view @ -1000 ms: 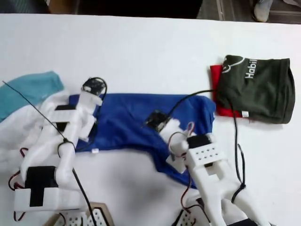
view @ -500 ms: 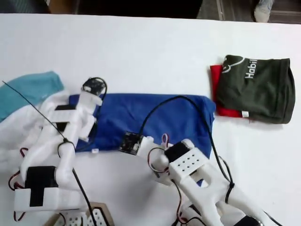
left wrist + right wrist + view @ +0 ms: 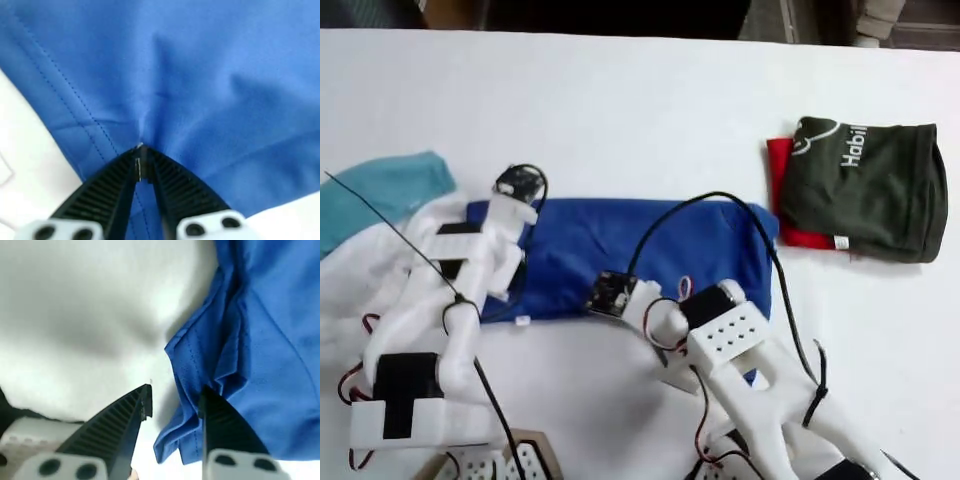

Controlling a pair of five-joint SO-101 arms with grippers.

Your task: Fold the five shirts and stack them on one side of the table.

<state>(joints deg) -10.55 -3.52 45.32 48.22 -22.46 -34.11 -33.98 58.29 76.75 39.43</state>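
A blue shirt (image 3: 620,250) lies spread across the middle of the table. My left gripper (image 3: 140,150) is shut on a pinch of its fabric near a stitched hem; in the high view it sits at the shirt's left end (image 3: 517,283). My right gripper (image 3: 175,402) is open at the shirt's near edge, with a bunched blue hem fold (image 3: 200,370) lying between its fingers just above the white table. In the high view the right arm (image 3: 725,330) covers that edge. A folded dark green shirt (image 3: 865,190) rests on a folded red shirt (image 3: 782,165) at the right.
A teal shirt (image 3: 375,190) and a white shirt (image 3: 355,285) lie crumpled at the left, partly under the left arm. Black cables (image 3: 720,200) loop over the blue shirt. The far strip of the white table (image 3: 620,100) is bare.
The right arm swung from over the shirt's middle down to its near edge, then shifted slightly right. The left arm kept still, holding the shirt.
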